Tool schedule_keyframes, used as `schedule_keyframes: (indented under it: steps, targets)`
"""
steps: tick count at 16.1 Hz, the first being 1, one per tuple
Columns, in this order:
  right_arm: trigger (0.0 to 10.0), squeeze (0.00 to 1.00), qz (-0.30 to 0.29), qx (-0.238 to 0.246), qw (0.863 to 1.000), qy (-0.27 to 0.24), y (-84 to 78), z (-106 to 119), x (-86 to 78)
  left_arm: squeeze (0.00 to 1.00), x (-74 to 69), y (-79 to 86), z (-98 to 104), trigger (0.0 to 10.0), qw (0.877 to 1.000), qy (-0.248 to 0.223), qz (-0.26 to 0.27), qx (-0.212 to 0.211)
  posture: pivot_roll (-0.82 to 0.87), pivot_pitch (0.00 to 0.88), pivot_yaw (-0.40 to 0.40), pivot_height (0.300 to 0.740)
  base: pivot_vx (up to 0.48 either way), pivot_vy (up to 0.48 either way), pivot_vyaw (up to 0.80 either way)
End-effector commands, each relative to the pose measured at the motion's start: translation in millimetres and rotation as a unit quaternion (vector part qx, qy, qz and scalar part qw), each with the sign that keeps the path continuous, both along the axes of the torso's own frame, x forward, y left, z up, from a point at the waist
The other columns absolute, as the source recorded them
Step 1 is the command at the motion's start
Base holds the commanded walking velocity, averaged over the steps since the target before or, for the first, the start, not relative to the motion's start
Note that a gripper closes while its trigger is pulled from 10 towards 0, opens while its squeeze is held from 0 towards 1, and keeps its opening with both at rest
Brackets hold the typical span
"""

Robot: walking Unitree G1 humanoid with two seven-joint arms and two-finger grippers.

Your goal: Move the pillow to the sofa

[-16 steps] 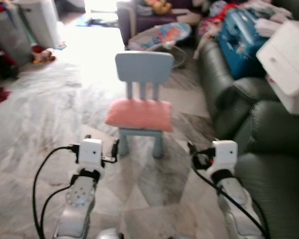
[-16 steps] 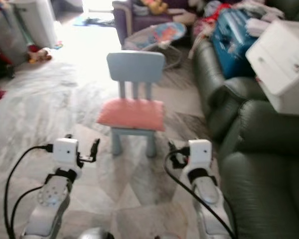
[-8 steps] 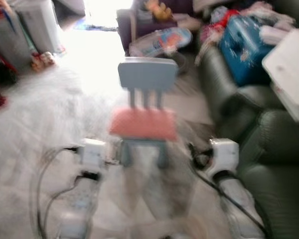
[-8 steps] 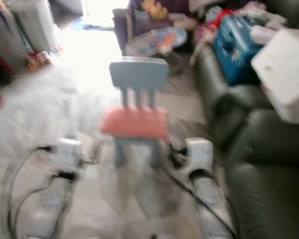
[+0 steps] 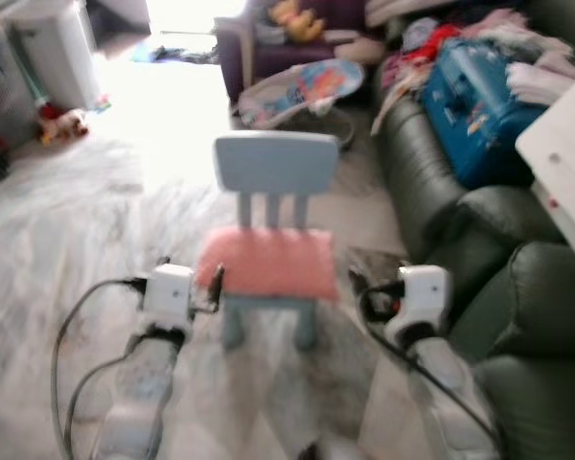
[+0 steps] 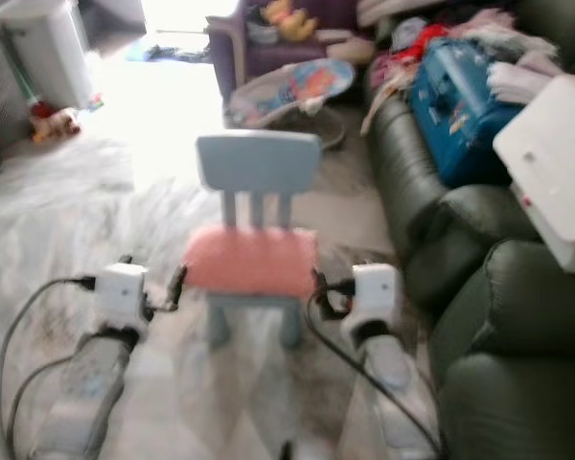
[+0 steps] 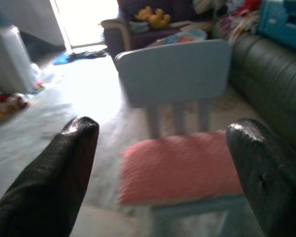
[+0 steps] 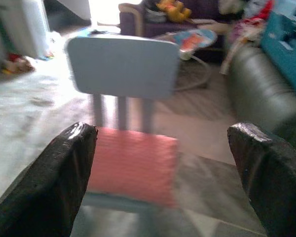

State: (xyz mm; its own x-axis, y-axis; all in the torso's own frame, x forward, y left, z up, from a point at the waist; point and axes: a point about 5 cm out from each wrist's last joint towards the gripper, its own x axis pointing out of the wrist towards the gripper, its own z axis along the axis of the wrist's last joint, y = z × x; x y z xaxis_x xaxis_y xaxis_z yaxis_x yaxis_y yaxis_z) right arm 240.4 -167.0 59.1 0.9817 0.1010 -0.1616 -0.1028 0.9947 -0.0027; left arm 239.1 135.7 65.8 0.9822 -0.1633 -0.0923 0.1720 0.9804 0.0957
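Looking down from the head camera, you have a pink pillow (image 5: 268, 264) lying flat on the seat of a small light-blue chair (image 5: 275, 165) straight ahead, on a pale marbled floor (image 5: 67, 220). The picture is a little blurred.

Your left gripper (image 7: 163, 148) is held low and forward, just left of the chair's front corner; through its wrist camera you can see both black fingers (image 7: 64, 168) spread wide apart, with the pillow and the chair back framed in the gap between them — nothing is held. Your right gripper (image 8: 160, 148) sits just right of the chair seat, and it is likewise released: its fingers (image 8: 64, 177) stand wide apart, with the pillow and the chair's slatted back between them and well beyond the tips. Neither gripper touches the pillow or the chair.

The dark green sofa (image 5: 441, 192) runs along your right side, its near cushions close beside your right arm. Farther along it lies a blue bag (image 5: 479, 105) among a heap of clothes (image 5: 431, 38), and a white box (image 5: 565, 163) overhangs the near end. Behind the chair you have a baby bouncer (image 5: 297, 86) on the floor, with a purple armchair (image 5: 268, 38) beyond it carrying a yellow soft toy (image 5: 289, 13).
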Motion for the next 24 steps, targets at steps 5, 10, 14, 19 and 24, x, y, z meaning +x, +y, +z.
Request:
schedule_keyframes:
  steps: [5, 10, 14, 19, 24]
  targets:
    - [10.0, 0.0, 0.01, 0.009, 1.0, -0.012, 6.7, 6.4, 2.8, 0.0, -2.1, 10.6, -0.2, 10.0, 1.0, 0.005, 0.019, 0.003, -0.01, 0.0, -0.024, 0.74, 0.471, 0.0, 0.0]
    - [10.0, 0.0, 0.009, 0.008, 1.0, -0.008, 6.1, 4.8, 0.3, 0.0, -2.4, 11.1, -1.9, 10.0, 1.0, 0.013, 0.024, 0.003, -0.01, 0.0, -0.021, 0.74, 0.447, 0.0, 0.0]
    - [10.0, 0.0, 0.008, 0.007, 1.0, -0.004, 4.9, 3.2, -1.1, 0.0, -1.5, 16.5, -5.4, 10.0, 0.998, 0.029, 0.049, 0.006, -0.01, 0.0, -0.022, 0.74, 0.235, 0.369, 0.0]
    - [10.0, 0.0, 0.008, 0.006, 1.0, -0.003, 4.4, 2.9, -0.9, 0.0, -1.5, 12.3, -1.4, 10.0, 0.999, 0.013, 0.034, 0.008, -0.01, 0.0, -0.02, 0.74, 0.0, 0.349, 0.0]
    - [10.0, 0.0, 0.007, 0.005, 1.0, -0.002, 4.1, 2.5, -0.9, 0.0, -1.9, 8.7, -1.4, 10.0, 1.0, 0.015, 0.027, 0.008, -0.01, 0.0, -0.021, 0.74, 0.0, 0.0, 0.0]
